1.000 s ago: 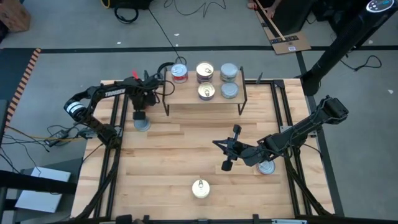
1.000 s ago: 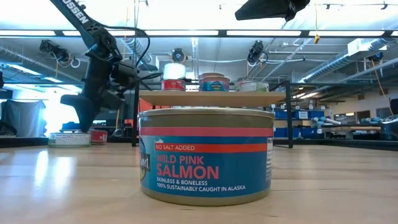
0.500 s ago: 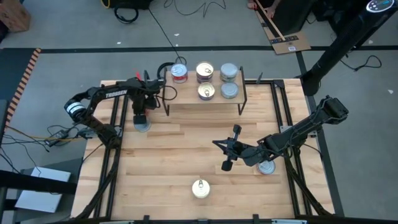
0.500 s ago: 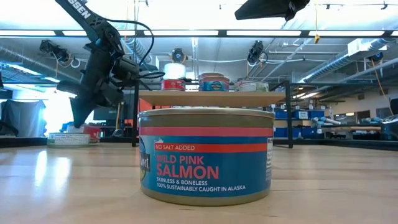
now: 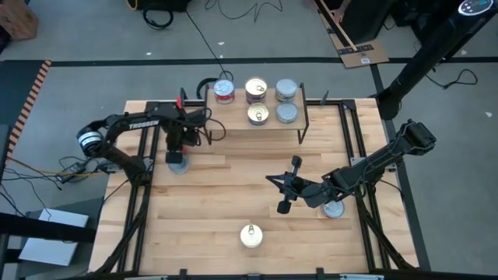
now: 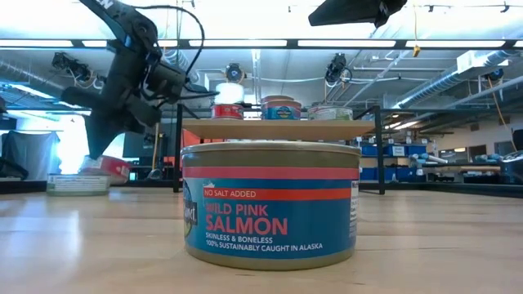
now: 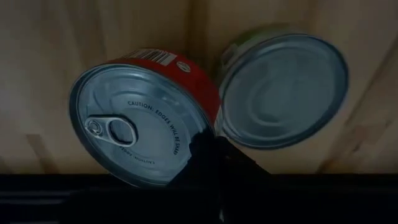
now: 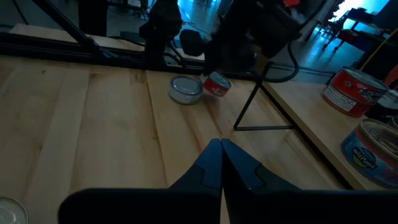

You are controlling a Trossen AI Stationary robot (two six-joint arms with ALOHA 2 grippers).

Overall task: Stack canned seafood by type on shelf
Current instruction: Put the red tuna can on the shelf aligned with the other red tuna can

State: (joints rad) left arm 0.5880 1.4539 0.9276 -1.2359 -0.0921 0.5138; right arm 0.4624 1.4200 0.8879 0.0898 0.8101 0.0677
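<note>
high view: shelf (image 5: 257, 124) at the table's far edge carries five tins; left gripper (image 5: 177, 150) beside its left legs, over a tin on the table; right gripper (image 5: 283, 207) mid-table, a tin (image 5: 334, 209) near its arm, another tin (image 5: 250, 235) at the near edge

low view: left gripper (image 6: 96, 147) holds a red tin (image 6: 109, 167) tilted, off the wood

left wrist view: fingers clamp the red tin (image 7: 143, 121) beside a silver-topped tin (image 7: 285, 90)

right wrist view: right fingers (image 8: 211, 163) pressed together, empty

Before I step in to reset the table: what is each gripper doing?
Left gripper: shut on the red can, lifted and tilted.
Right gripper: shut, holding nothing, above the table.
</note>
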